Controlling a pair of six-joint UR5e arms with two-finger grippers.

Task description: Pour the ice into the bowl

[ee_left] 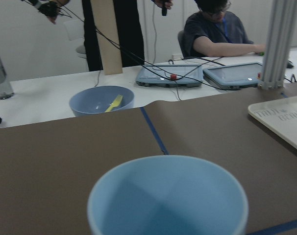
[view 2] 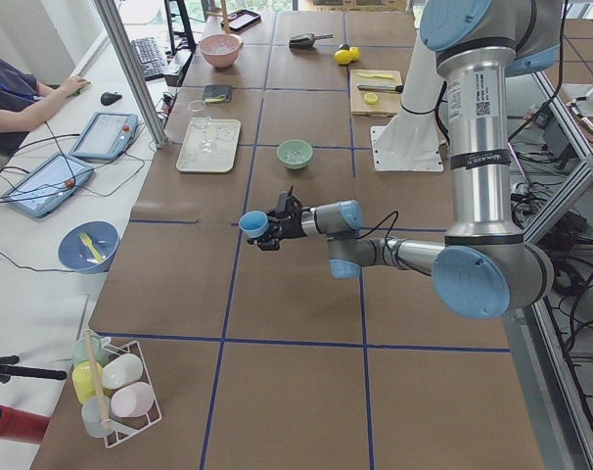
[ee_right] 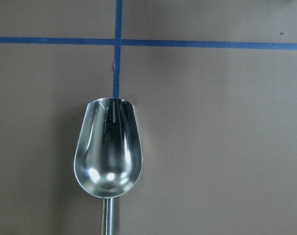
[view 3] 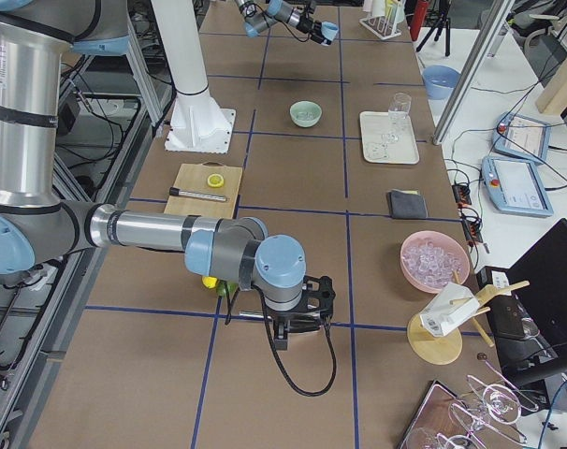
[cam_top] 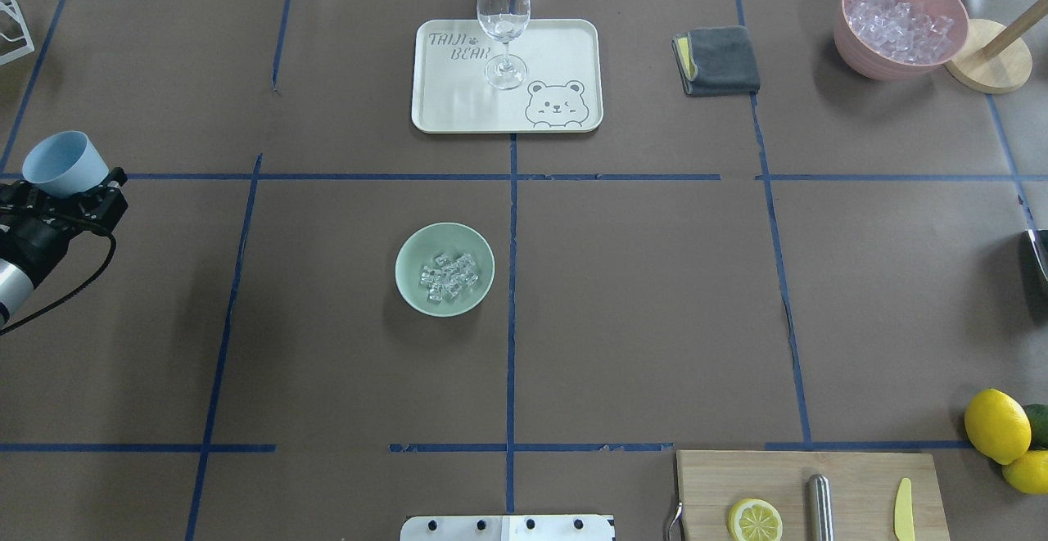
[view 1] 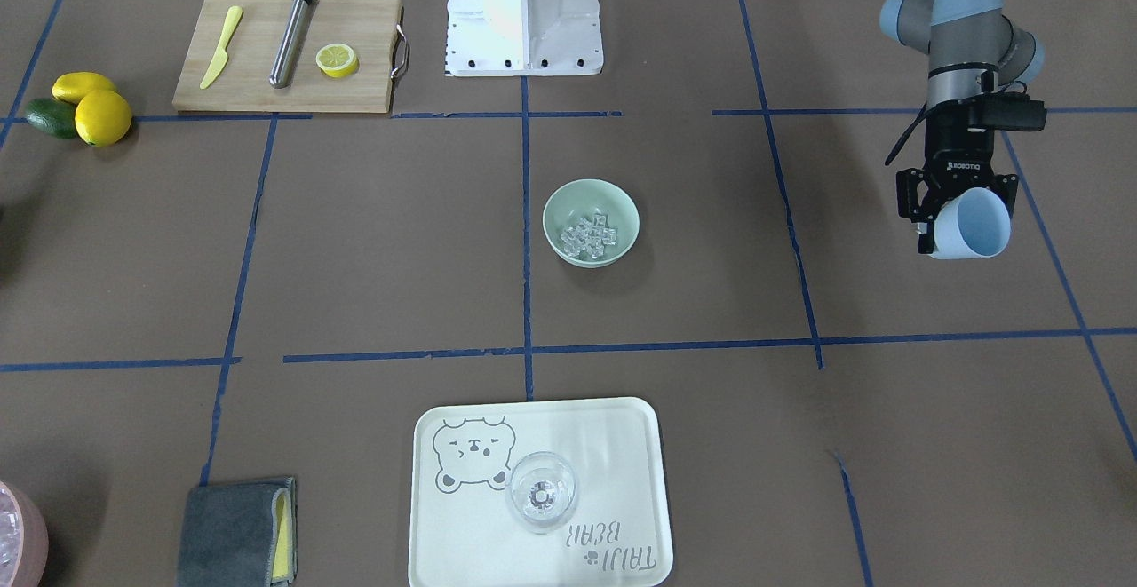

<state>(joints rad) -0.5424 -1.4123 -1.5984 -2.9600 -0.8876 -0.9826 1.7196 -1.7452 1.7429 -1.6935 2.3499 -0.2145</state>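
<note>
Mint-green bowl [cam_top: 413, 283] at table centre holds the ice [cam_top: 449, 277]; we judge the pour done. At its nine o'clock, well apart, our left gripper [cam_top: 78, 191] pinches the empty blue cup [cam_top: 64, 163], which next wants setting down upright. Our right gripper [view 3: 300, 329] has its fingers spread.

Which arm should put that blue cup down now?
Left, probably. Its gripper holds the cup, which looks empty; the ice lies in the bowl. The right arm is far off, over a scoop.
</note>
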